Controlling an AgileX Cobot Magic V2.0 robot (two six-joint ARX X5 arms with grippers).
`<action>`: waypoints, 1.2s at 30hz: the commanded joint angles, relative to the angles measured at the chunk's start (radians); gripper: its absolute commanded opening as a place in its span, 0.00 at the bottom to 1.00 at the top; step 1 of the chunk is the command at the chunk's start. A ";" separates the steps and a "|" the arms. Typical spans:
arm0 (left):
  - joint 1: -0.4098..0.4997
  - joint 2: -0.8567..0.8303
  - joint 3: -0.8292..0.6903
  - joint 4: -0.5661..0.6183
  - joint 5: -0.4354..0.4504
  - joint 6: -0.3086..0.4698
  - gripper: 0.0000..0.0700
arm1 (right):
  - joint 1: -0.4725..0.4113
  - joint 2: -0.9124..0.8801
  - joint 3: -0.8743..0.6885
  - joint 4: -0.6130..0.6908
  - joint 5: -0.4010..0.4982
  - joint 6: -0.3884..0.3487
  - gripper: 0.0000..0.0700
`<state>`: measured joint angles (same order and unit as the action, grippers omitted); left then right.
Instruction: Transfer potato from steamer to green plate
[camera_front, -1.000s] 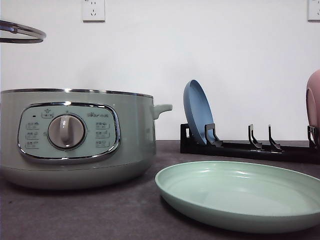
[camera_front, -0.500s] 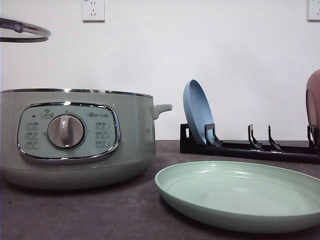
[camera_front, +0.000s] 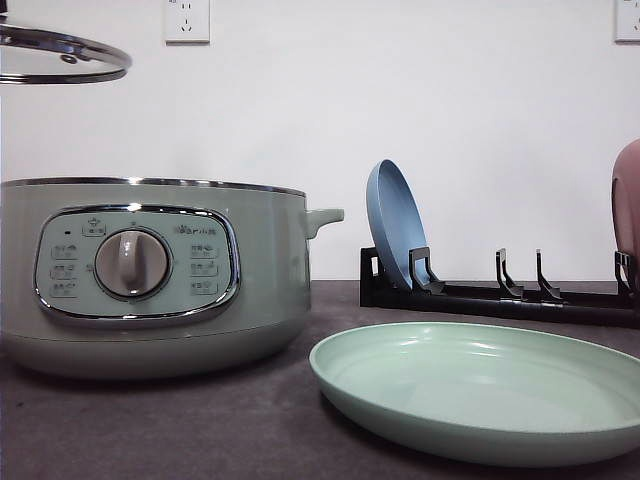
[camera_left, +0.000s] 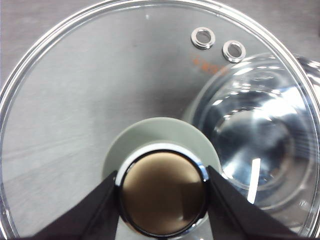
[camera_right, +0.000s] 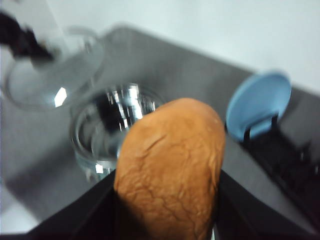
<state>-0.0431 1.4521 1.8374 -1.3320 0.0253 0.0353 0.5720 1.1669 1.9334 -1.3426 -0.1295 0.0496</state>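
Note:
The sage-green steamer (camera_front: 150, 270) stands open at the left of the table, its shiny inside (camera_right: 107, 125) showing in the right wrist view. High up, off to the side of the steamer, my right gripper (camera_right: 167, 212) is shut on the orange-brown potato (camera_right: 170, 160). Up at the top left hangs the glass lid (camera_front: 60, 55), lifted over the steamer. My left gripper (camera_left: 162, 200) is shut on its round knob (camera_left: 163, 185), one black finger (camera_left: 95, 212) on each side. The pale green plate (camera_front: 480, 395) lies empty at the front right.
A black dish rack (camera_front: 500, 295) stands behind the green plate, holding an upright blue plate (camera_front: 395, 225). A pink plate (camera_front: 628, 200) shows at the right edge. The steamer's side handle (camera_front: 325, 217) points toward the rack.
The lifted lid has shifted to the right, further into the front view. Steamer, plates and rack have not moved.

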 joint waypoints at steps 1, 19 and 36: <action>-0.007 -0.010 0.041 0.038 0.001 0.002 0.00 | 0.005 -0.005 -0.060 -0.082 -0.001 -0.017 0.12; -0.085 -0.010 0.041 0.038 0.002 0.002 0.00 | 0.006 -0.043 -0.804 0.448 -0.032 0.018 0.12; -0.115 -0.010 0.041 0.039 0.002 0.002 0.00 | 0.006 0.154 -1.089 0.792 -0.064 0.022 0.12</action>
<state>-0.1530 1.4521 1.8374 -1.3281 0.0250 0.0354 0.5720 1.2983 0.8412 -0.5617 -0.1887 0.0598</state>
